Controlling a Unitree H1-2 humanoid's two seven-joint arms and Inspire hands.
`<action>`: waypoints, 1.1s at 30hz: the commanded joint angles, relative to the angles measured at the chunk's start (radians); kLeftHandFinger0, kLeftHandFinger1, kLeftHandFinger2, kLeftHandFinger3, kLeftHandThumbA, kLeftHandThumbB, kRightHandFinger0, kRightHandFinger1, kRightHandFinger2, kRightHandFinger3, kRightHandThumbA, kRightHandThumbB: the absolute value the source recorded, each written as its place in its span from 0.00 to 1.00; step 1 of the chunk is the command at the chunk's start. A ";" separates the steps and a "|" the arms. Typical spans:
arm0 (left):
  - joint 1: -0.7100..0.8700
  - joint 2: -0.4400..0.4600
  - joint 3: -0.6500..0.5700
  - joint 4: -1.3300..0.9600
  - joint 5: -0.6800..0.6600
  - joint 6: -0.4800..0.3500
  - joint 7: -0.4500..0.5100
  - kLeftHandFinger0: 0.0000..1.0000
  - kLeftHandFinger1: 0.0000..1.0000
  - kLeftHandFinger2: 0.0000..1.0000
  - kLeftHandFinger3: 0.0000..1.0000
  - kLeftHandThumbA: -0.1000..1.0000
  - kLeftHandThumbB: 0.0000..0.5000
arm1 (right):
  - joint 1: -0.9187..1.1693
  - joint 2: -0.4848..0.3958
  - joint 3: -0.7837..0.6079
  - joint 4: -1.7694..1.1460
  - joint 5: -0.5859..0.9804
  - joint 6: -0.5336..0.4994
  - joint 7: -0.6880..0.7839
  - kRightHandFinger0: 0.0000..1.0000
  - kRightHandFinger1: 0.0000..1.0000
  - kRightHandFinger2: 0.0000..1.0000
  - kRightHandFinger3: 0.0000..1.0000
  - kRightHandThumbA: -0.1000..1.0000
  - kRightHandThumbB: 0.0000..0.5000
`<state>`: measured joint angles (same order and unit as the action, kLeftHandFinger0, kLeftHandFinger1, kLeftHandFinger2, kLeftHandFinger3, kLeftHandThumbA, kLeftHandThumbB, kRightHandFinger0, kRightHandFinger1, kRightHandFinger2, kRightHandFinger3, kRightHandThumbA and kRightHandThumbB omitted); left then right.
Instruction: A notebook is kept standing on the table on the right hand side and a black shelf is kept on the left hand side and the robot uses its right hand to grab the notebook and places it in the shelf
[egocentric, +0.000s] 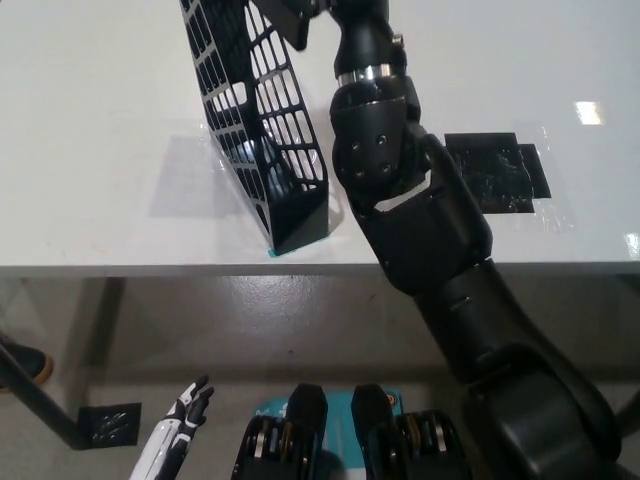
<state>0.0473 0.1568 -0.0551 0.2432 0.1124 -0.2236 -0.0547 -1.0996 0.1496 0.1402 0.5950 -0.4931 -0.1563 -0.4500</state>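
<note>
One corner of the notebook (288, 18), a flat black slab with a straight edge, is all that shows at the top of the head view, jutting out to the left of the right hand (350, 12); the hand itself is mostly cut off by the frame, so whether its fingers are clamped on the cover cannot be told, though the notebook hanging in the air beside it suggests it is carried there. Just below and to the left of that corner stands the shelf (262, 120), a tall, narrow black file holder with lattice walls of rectangular holes, leaning away from the camera, its solid foot nearest the table's (110, 140) front edge. To do this step well, I judge the notebook should be turned so that its thin edge lines up with the long slot, then lowered straight between the walls; the rigid grid could catch a corner, and the light holder might tip or slide on the smooth, glossy white tabletop if pushed sideways. To the right of the black, jointed forearm lies a matte black rough-textured patch (497, 167) on the table. Far below, off the table, the white left hand (183, 410) rests with fingers loosely spread, holding nothing.
</note>
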 joint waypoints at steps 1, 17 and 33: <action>0.008 0.014 -0.005 -0.031 -0.002 -0.027 -0.015 1.00 1.00 1.00 1.00 1.00 0.11 | -0.105 -0.004 0.014 0.041 -0.036 -0.113 -0.107 0.00 0.19 0.66 0.88 0.00 0.19; 0.006 0.015 -0.001 -0.034 -0.017 -0.022 -0.032 1.00 1.00 1.00 1.00 1.00 0.09 | -0.109 0.005 0.023 0.119 -0.021 -0.138 -0.141 0.00 0.22 0.67 0.87 0.00 0.20; 0.006 0.012 0.004 -0.059 -0.027 0.018 -0.044 1.00 1.00 1.00 1.00 1.00 0.16 | -0.253 0.116 0.050 0.521 0.009 -0.216 -0.228 0.00 0.19 0.64 0.81 0.00 0.16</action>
<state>0.0515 0.1581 -0.0536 0.2086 0.1014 -0.2106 -0.0858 -1.2467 0.2280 0.1776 1.0807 -0.4964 -0.2807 -0.6149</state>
